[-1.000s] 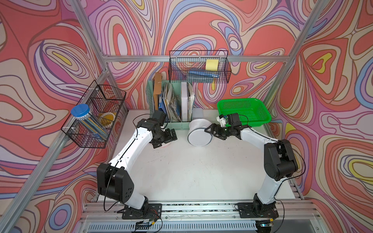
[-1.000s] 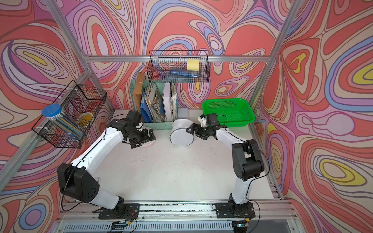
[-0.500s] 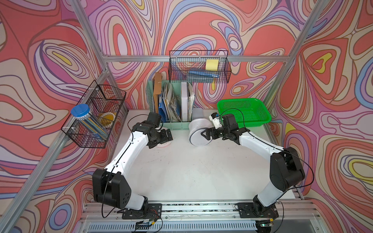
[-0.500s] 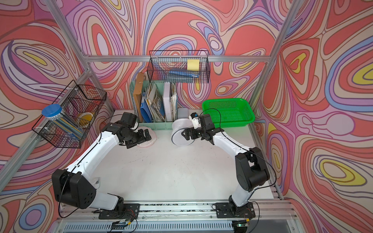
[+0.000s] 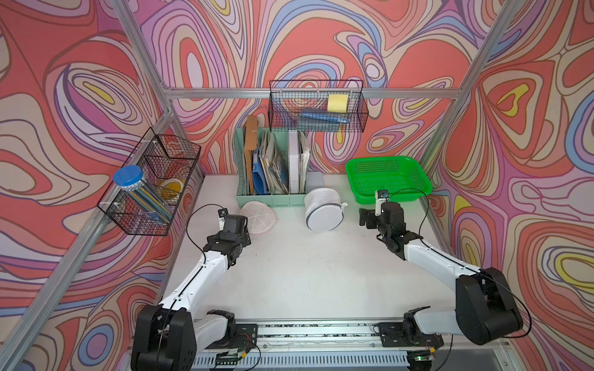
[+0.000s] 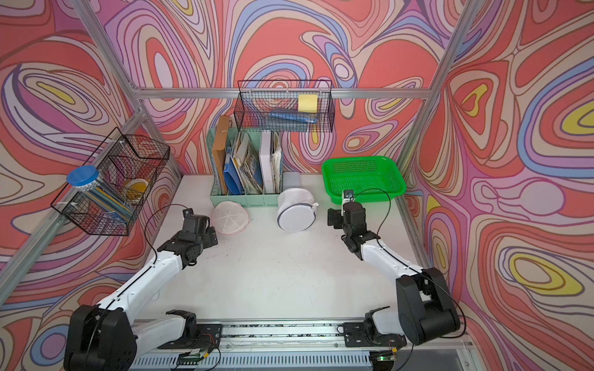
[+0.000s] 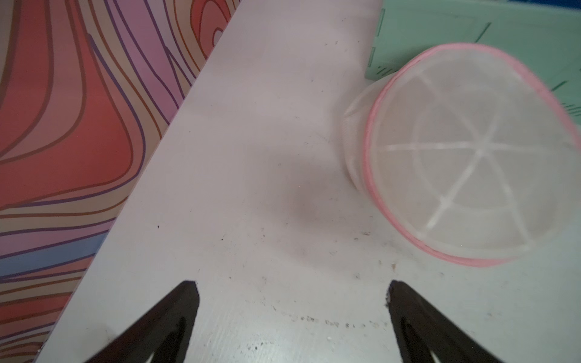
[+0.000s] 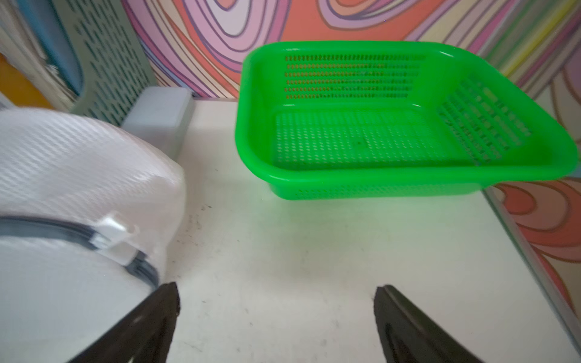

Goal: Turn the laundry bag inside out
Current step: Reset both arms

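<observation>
Right wrist view shows the white laundry bag (image 8: pixel 78 163), grey-zipped, lying on its side on the tabletop (image 8: pixel 314 245) near the right hand (image 8: pixel 276 295), whose jaws stand wide apart and hold nothing. In both top views the bag sits just in front of the mint file rack (image 5: pixel 270 199), between the green basket (image 5: pixel 389 160) and a pink-rimmed mesh bag (image 5: pixel 258 218). The left hand (image 7: pixel 292 292), likewise spread and empty, is near the pink-rimmed mesh bag without touching it.
</observation>
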Available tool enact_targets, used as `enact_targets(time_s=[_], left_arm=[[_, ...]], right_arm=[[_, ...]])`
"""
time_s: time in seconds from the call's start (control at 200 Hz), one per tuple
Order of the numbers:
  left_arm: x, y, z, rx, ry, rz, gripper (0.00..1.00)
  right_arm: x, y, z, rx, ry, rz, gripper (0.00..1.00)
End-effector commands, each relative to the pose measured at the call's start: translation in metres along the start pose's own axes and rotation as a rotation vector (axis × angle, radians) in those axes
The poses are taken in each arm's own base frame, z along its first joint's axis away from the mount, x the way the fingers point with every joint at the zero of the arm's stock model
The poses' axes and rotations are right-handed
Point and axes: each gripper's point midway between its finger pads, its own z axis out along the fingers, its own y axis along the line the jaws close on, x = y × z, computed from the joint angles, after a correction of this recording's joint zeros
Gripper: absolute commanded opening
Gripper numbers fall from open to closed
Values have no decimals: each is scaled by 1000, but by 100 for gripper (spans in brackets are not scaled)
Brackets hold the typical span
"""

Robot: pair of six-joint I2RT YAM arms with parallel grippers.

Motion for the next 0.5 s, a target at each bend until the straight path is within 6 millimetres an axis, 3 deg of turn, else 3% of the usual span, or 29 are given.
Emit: enact_targets(time_s=[0.0, 0.08, 0.115, 0.3, 0.49], left_arm=[[-41, -6, 13, -16, -228, -3, 99], [-46, -14, 21, 6, -305, 1, 99], [-34, -14, 27, 8, -319, 10, 99], [-48, -45, 33, 122, -427, 116, 99], [-43, -49, 38, 161, -457, 114, 99]], right_arm=[[-4, -21, -5, 104, -150, -12, 98], [6, -19, -2, 78, -188, -16, 98], [8, -21, -2, 82, -222, -7, 98], [13, -27, 14, 82, -267, -46, 98], [29, -46, 32, 10, -269, 41, 98]])
